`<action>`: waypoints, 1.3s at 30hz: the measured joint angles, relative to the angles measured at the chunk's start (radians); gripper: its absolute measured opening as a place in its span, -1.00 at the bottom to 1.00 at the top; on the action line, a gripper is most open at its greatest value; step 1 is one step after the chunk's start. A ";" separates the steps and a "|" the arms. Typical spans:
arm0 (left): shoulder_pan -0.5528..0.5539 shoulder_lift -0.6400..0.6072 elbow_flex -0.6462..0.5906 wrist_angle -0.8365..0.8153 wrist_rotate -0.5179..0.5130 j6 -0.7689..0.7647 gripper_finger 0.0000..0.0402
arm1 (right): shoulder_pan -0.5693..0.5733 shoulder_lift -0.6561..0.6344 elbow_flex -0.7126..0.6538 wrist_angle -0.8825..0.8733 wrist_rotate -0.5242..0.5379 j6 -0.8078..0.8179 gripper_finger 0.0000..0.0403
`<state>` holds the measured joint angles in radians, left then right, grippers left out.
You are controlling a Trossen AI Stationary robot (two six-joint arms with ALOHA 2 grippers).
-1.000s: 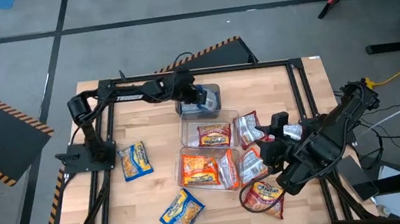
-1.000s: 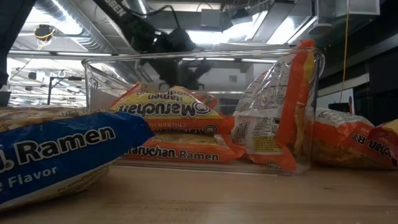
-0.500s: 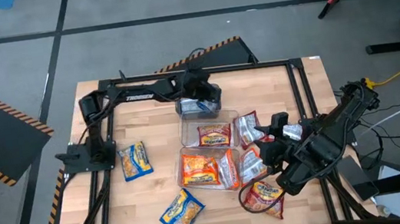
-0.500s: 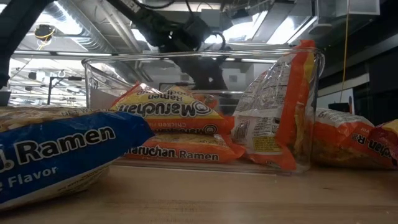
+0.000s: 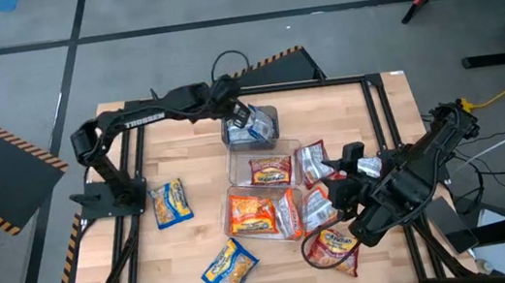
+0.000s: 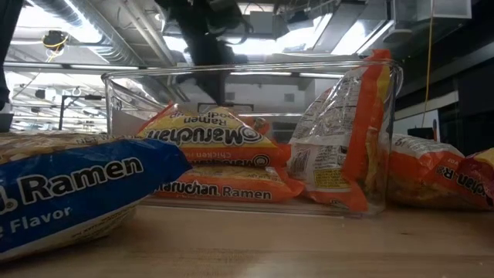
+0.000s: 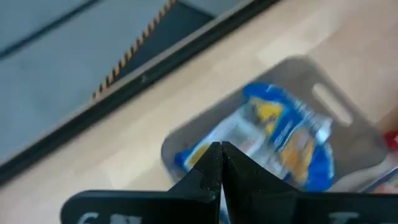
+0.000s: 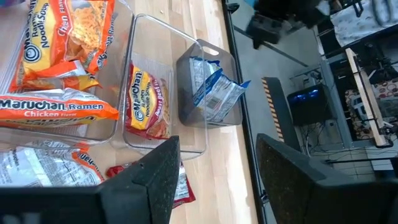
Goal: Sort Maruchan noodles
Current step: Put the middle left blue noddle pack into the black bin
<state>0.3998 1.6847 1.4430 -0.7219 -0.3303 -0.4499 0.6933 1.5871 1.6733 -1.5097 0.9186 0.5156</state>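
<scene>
Withdrawn from the far bin, left gripper clenched empty above its two blue packets; two blue packets lie loose; right gripper parted, idle

The blue packets are motion-blurred in the left wrist view, their print unreadable; another blue packet is cut off at 9 o'clock in the low view.

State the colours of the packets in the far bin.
Blue and yellow packets; left wrist view.
</scene>
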 joint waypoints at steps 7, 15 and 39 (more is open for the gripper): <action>0.015 0.093 -0.049 0.037 0.123 -0.036 -1.00 | 0.000 0.000 0.000 0.000 0.005 0.010 -0.02; -0.014 0.218 -0.049 0.179 0.238 -0.063 -1.00 | 0.000 0.000 0.000 0.000 -0.006 0.011 -0.02; -0.049 0.292 -0.049 0.598 0.419 -0.177 -1.00 | 0.000 0.000 0.000 0.011 -0.014 0.011 -0.02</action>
<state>0.3511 1.9769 1.3941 -0.1242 0.0886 -0.6266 0.6933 1.5871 1.6737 -1.4987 0.9051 0.5266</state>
